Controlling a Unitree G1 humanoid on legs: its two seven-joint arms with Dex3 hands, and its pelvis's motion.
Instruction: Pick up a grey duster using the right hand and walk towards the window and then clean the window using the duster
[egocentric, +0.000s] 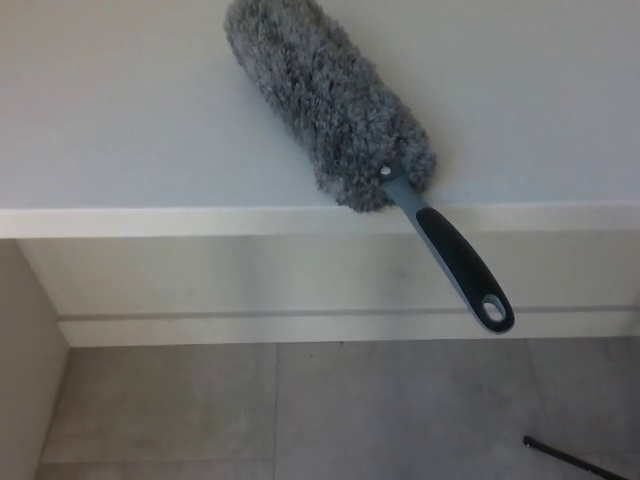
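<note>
A grey fluffy duster (325, 100) lies on a white tabletop (120, 110), its head slanting from the upper middle down to the right. Its dark handle (458, 262) with a grey-blue rim sticks out past the table's front edge and hangs over the floor, ending in a loop hole (494, 309). Neither of my hands shows in the head view.
The table's front edge (200, 221) runs across the picture, with a white panel below it. Grey floor tiles (300, 410) lie beneath. A thin black rod (575, 458) lies on the floor at the bottom right. A pale wall or panel (25, 370) stands at the lower left.
</note>
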